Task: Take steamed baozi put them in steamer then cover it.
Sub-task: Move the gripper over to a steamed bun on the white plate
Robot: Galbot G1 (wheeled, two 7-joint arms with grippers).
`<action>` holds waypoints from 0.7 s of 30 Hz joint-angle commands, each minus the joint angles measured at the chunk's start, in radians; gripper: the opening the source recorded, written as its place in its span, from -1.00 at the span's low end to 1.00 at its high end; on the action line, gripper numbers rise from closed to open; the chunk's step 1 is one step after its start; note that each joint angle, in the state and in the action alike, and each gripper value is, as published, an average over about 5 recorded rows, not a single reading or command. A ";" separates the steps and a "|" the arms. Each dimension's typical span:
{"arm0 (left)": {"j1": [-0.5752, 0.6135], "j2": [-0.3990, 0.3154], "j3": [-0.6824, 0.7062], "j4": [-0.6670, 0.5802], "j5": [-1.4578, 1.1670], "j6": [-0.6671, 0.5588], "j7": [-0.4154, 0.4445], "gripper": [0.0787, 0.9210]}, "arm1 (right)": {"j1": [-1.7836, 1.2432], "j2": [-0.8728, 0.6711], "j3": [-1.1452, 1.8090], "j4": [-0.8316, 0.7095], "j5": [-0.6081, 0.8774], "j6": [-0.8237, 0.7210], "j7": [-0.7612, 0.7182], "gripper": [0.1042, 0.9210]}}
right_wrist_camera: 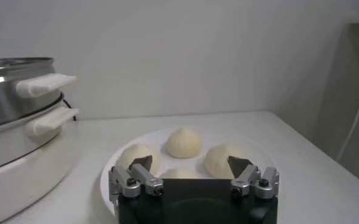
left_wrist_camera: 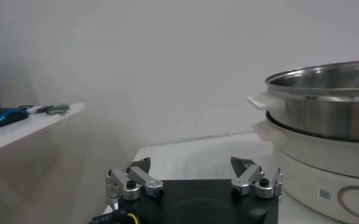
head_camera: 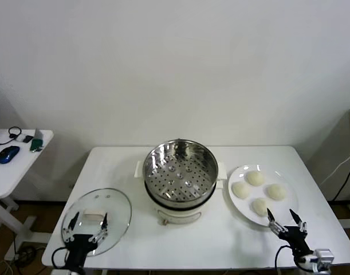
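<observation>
Several cream-white baozi lie on a white plate at the right of the table; they also show in the right wrist view. The shiny steamer stands empty on its white pot base at mid-table, seen too in the left wrist view and the right wrist view. The glass cover with its white handle lies flat at the front left. My right gripper is open and empty just in front of the plate. My left gripper is open and empty over the cover.
A side table at the far left holds a blue mouse and small items. The white table's front edge runs just on the near side of both grippers. A cable hangs at the far right.
</observation>
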 commanded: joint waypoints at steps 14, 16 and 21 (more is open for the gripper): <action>-0.020 0.008 0.002 -0.001 -0.012 -0.005 0.005 0.77 | 1.017 -0.607 -0.711 -0.449 -0.321 -0.179 -0.558 0.76; -0.023 0.007 0.002 -0.001 -0.011 -0.005 0.009 0.77 | 1.163 -0.631 -0.877 -0.512 -0.362 -0.123 -0.665 0.76; -0.032 0.007 0.002 0.006 -0.006 -0.005 0.017 0.77 | 1.549 -0.606 -1.299 -0.673 -0.413 0.044 -0.888 0.76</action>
